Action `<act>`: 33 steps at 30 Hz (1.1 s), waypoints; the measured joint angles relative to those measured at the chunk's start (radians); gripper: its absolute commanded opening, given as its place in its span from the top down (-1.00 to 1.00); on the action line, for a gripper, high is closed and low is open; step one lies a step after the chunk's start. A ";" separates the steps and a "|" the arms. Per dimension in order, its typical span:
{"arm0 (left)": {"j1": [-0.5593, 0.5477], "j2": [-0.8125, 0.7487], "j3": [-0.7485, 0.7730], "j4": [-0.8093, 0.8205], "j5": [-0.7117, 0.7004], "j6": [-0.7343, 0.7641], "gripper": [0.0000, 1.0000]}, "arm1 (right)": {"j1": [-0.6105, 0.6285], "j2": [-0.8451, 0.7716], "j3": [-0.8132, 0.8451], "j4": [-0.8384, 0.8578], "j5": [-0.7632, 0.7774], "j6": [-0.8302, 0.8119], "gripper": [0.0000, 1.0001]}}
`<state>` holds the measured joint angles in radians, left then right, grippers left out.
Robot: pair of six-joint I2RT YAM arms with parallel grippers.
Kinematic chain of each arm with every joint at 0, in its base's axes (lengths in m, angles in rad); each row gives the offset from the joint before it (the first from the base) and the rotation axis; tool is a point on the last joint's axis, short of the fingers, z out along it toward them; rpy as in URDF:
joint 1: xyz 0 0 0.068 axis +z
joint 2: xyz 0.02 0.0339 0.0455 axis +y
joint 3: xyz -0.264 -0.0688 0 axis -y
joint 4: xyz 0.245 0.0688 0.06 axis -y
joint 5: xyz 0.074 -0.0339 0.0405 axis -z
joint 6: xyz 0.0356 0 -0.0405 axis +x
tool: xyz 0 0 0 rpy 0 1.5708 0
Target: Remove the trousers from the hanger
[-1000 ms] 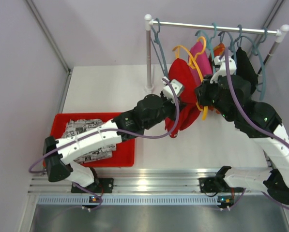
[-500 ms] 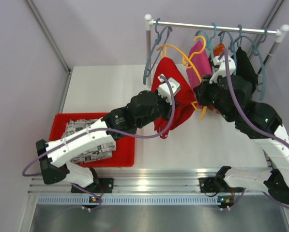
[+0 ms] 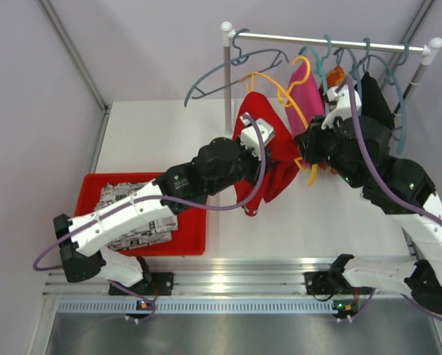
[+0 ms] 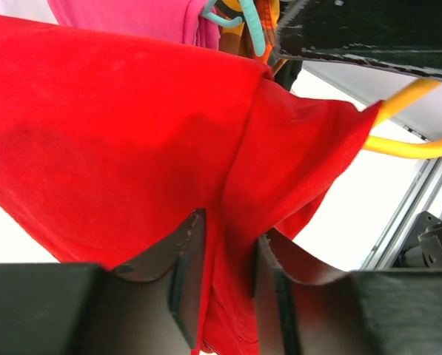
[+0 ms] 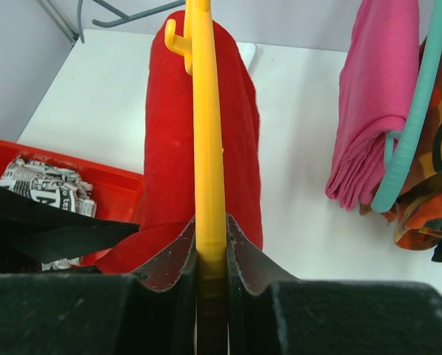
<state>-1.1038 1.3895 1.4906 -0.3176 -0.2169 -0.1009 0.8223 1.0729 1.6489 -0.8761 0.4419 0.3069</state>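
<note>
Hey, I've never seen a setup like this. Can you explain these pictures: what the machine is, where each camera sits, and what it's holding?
This is a two-armed robot bolted to a white table. One picture looks down from above. The other two come from a camera on each wrist, so you see that arm's own fingers. At the back, a rail carries hangers with pink trousers and others. The right gripper is clamped on the yellow hanger that carries the red trousers. The left gripper has that red cloth between its fingers, but I can't tell whether it is pinching it. A red tray holds black-and-white trousers.
</note>
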 measured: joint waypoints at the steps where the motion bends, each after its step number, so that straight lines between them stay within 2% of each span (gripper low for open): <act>1: 0.002 0.000 0.000 0.000 0.000 -0.001 0.30 | 0.000 -0.001 0.000 0.000 -0.002 0.000 1.00; 3: 0.005 0.001 0.000 0.000 0.001 -0.002 0.30 | 0.000 -0.003 0.000 -0.001 -0.010 0.000 1.00; 5: 0.005 0.003 0.000 0.001 0.002 -0.005 0.41 | 0.000 -0.004 0.000 0.000 -0.017 0.000 1.00; 6: 0.005 0.006 0.000 0.002 0.003 -0.007 0.71 | 0.000 -0.004 0.000 0.000 -0.020 0.000 1.00; 9: 0.004 0.024 0.013 -0.001 -0.010 -0.025 1.00 | 0.000 -0.004 0.000 -0.001 -0.025 0.001 1.00; 16: 0.004 0.068 0.063 -0.013 -0.054 -0.063 1.00 | 0.000 -0.022 -0.027 0.001 0.031 0.032 1.00; 23: 0.006 0.066 0.071 -0.019 -0.054 -0.084 1.00 | 0.000 -0.061 -0.111 -0.014 0.093 0.140 1.00; 33: 0.014 0.066 0.165 -0.033 -0.039 -0.080 1.00 | -0.001 -0.131 -0.256 -0.012 0.130 0.289 1.00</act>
<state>-1.0897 1.4555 1.6554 -0.3508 -0.2562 -0.1810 0.8215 0.9417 1.3930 -0.8883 0.5720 0.5961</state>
